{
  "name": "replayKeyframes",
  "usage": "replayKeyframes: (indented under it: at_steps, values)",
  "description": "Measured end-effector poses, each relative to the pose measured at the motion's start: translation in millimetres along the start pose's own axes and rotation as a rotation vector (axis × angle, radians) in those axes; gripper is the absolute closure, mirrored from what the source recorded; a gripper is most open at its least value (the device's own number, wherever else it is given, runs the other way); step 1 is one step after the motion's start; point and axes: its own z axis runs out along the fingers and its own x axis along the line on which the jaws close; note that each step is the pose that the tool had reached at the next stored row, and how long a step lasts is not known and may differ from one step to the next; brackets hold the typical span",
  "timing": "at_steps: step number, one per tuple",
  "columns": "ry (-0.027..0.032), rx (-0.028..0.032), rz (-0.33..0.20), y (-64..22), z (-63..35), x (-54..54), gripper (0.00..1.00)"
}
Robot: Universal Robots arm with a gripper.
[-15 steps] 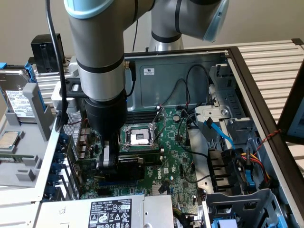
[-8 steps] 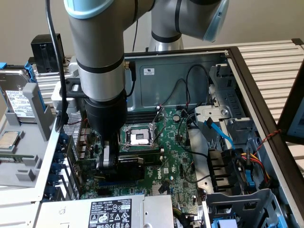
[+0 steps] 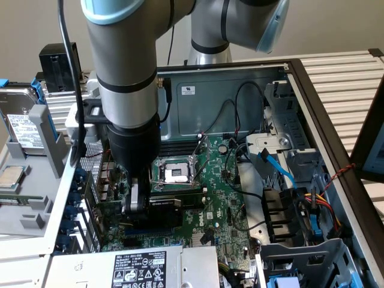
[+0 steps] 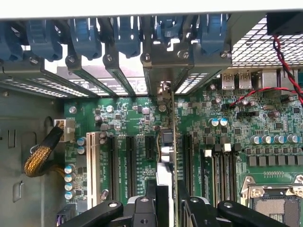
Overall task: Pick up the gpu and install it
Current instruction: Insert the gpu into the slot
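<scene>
The gpu [image 3: 163,204] is a green card with a black block, standing on edge low over the large green motherboard [image 3: 225,204] inside the open computer case. My gripper [image 3: 135,203] comes down from above and is shut on its upper edge. In the wrist view the gpu [image 4: 166,142] runs edge-on between the two black fingers [image 4: 150,201], lined up over an expansion slot between neighbouring black slots [image 4: 130,161]. Its silver bracket [image 4: 163,90] reaches the case's rear slot opening. I cannot tell whether the card's lower edge is fully down in the slot.
The processor socket [image 3: 175,173] lies just beside the card, with memory slots [image 4: 220,168] between. Blue bracket clips [image 4: 85,35] line the rear wall. A braided cable [image 4: 40,156], blue data cables [image 3: 277,169], the power supply [image 3: 150,267] and a hard drive [image 3: 21,129] surround the work area.
</scene>
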Motion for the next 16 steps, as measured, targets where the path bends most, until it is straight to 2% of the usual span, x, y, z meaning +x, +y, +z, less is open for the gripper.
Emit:
replayKeyframes:
  at_steps: [16]
  values:
    - [0.0047,0.0003,0.000,0.3,1.1,-0.5,0.72]
